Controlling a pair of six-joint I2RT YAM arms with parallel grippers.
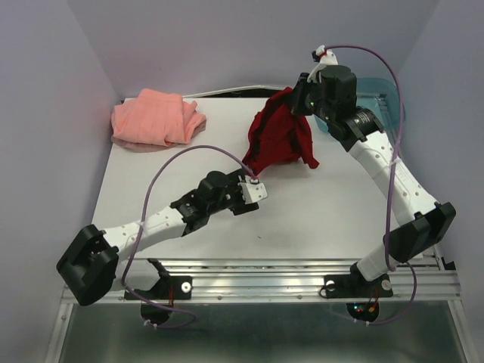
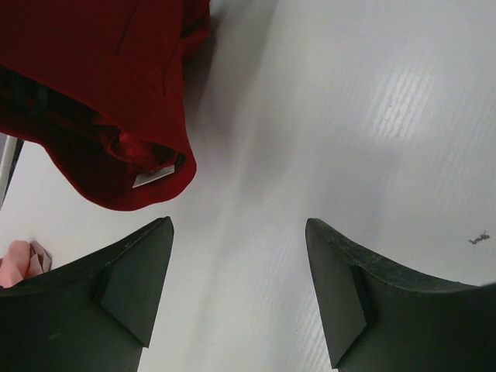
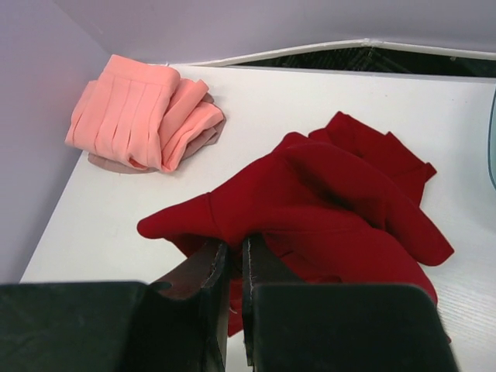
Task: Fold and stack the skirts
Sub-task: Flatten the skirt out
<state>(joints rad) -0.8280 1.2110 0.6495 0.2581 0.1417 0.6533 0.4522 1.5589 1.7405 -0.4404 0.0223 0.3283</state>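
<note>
The deep red skirt [image 1: 278,140] hangs bunched from my right gripper [image 1: 296,98] at the back of the table, its lower part clear of the surface. In the right wrist view the gripper [image 3: 232,246] is shut on a fold of the red skirt [image 3: 325,201]. My left gripper [image 1: 255,189] is open and empty, just below the skirt's lower tip. In the left wrist view the gripper [image 2: 239,232] shows bare table between its fingers, with the red skirt [image 2: 101,93] and its white label at upper left. The salmon-pink skirt [image 1: 155,119] lies rumpled at the back left, and also shows in the right wrist view [image 3: 143,116].
A translucent teal tray [image 1: 382,94] stands at the back right behind the right arm. Purple walls close in the white table [image 1: 318,219] at the back and both sides. A metal rail runs along the near edge.
</note>
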